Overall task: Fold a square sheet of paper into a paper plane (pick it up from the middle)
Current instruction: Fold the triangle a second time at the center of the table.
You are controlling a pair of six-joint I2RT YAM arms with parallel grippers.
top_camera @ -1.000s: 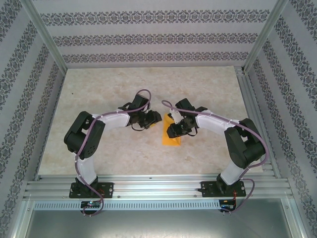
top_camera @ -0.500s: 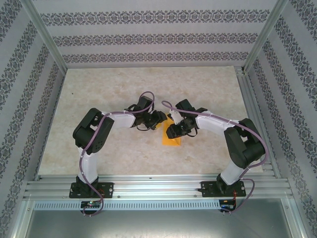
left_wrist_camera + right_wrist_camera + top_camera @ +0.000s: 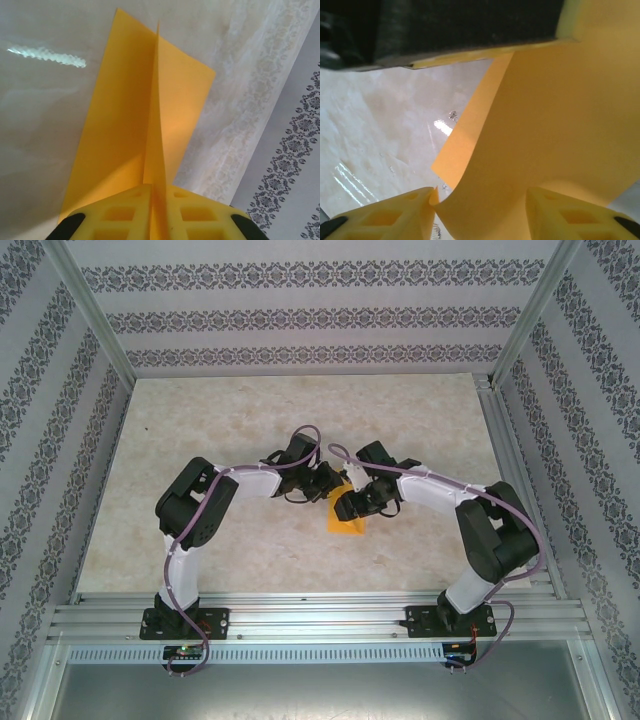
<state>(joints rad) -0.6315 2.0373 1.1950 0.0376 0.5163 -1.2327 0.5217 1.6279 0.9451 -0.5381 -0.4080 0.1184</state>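
Looking down from the top camera, both arms are bent inward and meet around the middle of the desk (image 3: 200,430). The paper (image 3: 348,521) sits just below centre frame, its lower edge flat on the marble-look surface. The left gripper (image 3: 322,483) comes in from the left and the right gripper (image 3: 350,503) from the right, practically nose to nose over the sheet.

Left wrist cam is the clear one. The paper (image 3: 120,130) spreads from the bottom centre up toward the top of the frame, mostly flat on the desk (image 3: 40,140), with one thin ridge standing up along its middle. That ridge runs straight down into the left gripper (image 3: 156,189), and its yellow fingers (image 3: 120,215) are pressed together on it, so those jaws are clamped on the paper. Patterned wallpaper (image 3: 295,160) shows at lower right.

Right wrist cam: the right gripper (image 3: 480,195) has its jaws clearly apart, one yellow finger (image 3: 385,217) at lower left and the other at lower right. The paper (image 3: 560,125) curls up through the gap between them and spreads across the right half of the frame. It touches the tip of the lower-left finger; can't tell if it touches the other one. A dark body with a yellowish edge crosses the top of the frame, right against the sheet. Shiny desk (image 3: 375,130) on the left.
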